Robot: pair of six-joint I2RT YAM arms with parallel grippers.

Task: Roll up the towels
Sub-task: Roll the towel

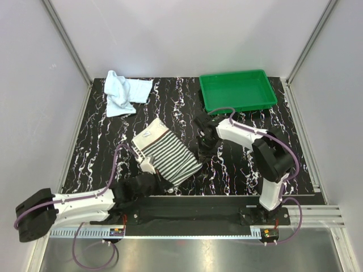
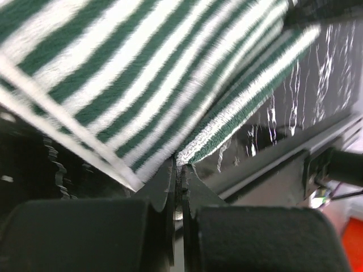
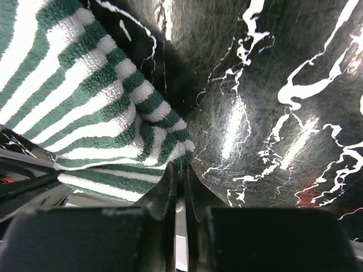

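1. Nearest the bases, the left gripper (image 2: 178,170) had its fingers clenched on the near edge of the striped towel (image 1: 168,154). In the left wrist view the cloth rose away from the tips, so that edge looked raised off the black marbled surface (image 1: 238,164).
2. The striped towel lay in the middle of the surface, between the two arms. Its long axis ran on a diagonal from far-left to near-right, and a white-backed part showed at the far-left end.
3. On its right side, the right gripper (image 3: 182,170) had its fingers pressed together at a corner of the towel. The corner appeared to be nipped between the tips, but only thinly.
4. The towel looked soft, light and limp. It would probably sag and fold rather than keep its shape. A hold on two corners of one short end would likely suit rolling along the long axis.
5. Farther back, the blue towel (image 1: 123,94) lay crumpled at the far left, untouched, with no clear long axis.
6. The green tray (image 1: 238,90) sat at the far right, well apart from both towels.
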